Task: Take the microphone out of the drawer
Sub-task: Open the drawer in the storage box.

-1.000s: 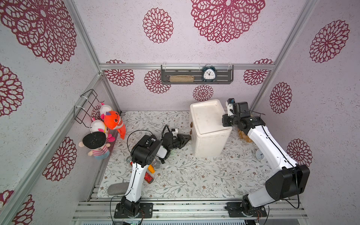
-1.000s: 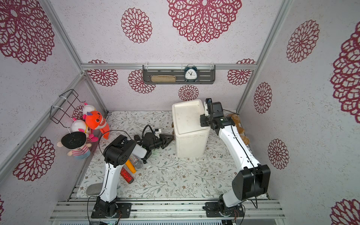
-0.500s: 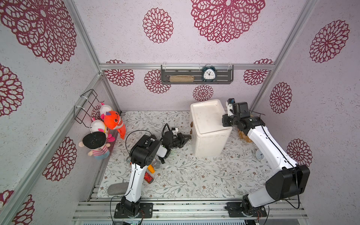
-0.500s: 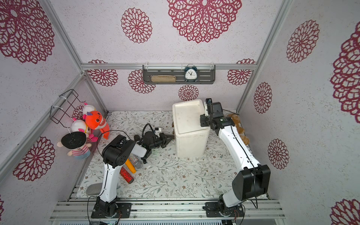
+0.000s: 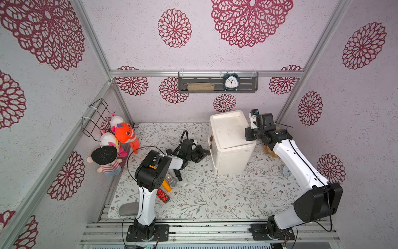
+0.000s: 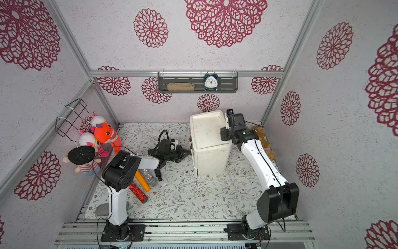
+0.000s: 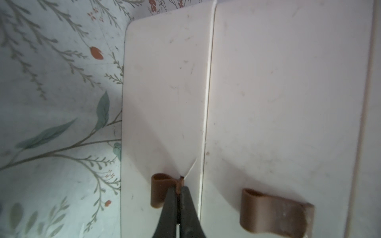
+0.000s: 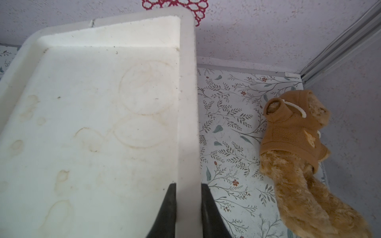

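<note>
The white drawer cabinet (image 5: 230, 138) (image 6: 209, 138) stands at the back of the floral mat, and its upper drawer is closed, the lower one slightly open. The microphone is hidden. In the left wrist view my left gripper (image 7: 179, 188) is shut on the thin tab of the lower drawer's brown loop handle (image 7: 159, 185). The upper drawer's handle (image 7: 274, 212) is free. In both top views the left gripper (image 5: 206, 152) (image 6: 188, 153) reaches the cabinet's front low down. My right gripper (image 8: 188, 185) (image 5: 247, 134) is shut on the cabinet's raised top rim (image 8: 186, 103), one finger on each side.
A brown teddy (image 8: 292, 134) lies behind the cabinet by the right wall. Orange, silver and red glittery sticks (image 5: 167, 185) lie by the left arm. Plush toys (image 5: 122, 133) hang on the left wall. A small white clock (image 5: 287, 171) and a grey stone (image 5: 129, 208) lie on the mat.
The left gripper has closed from slightly open onto the lower drawer's handle. The right arm and the cabinet have not moved.
</note>
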### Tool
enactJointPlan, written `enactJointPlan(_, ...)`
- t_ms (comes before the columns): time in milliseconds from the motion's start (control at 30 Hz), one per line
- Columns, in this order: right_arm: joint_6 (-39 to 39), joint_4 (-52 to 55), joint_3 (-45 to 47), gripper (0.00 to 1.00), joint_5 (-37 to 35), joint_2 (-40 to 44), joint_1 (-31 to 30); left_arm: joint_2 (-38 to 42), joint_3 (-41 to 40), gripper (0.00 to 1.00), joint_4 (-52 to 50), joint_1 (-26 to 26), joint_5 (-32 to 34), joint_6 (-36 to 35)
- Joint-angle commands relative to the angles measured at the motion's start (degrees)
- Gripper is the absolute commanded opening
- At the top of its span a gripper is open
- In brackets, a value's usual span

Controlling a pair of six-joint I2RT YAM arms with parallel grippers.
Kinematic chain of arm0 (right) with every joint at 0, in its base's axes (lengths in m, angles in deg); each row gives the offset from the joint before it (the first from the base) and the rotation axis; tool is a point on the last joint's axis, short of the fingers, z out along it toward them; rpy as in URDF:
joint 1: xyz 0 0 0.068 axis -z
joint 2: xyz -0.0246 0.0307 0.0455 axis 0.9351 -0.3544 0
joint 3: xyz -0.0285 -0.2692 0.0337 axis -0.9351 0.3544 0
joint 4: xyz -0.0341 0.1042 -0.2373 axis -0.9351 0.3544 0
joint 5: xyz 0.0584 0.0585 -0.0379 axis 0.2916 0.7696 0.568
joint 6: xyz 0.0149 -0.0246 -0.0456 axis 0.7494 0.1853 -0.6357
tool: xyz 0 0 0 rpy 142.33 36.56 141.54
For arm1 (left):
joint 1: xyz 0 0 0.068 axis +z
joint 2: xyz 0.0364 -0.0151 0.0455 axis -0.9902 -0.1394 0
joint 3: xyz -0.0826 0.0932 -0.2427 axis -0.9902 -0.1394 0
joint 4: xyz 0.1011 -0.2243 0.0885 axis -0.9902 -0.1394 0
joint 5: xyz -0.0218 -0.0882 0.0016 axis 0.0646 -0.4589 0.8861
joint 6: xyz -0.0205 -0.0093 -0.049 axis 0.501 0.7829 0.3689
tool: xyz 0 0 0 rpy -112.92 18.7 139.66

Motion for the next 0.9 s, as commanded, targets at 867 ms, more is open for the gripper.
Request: enactJointPlan(867, 1.1, -2.8, 4.7, 0.0, -6.8, 8.5, 13.2, 14.6, 0.0, 0.0, -31.0, 3.7, 0.4, -16.5)
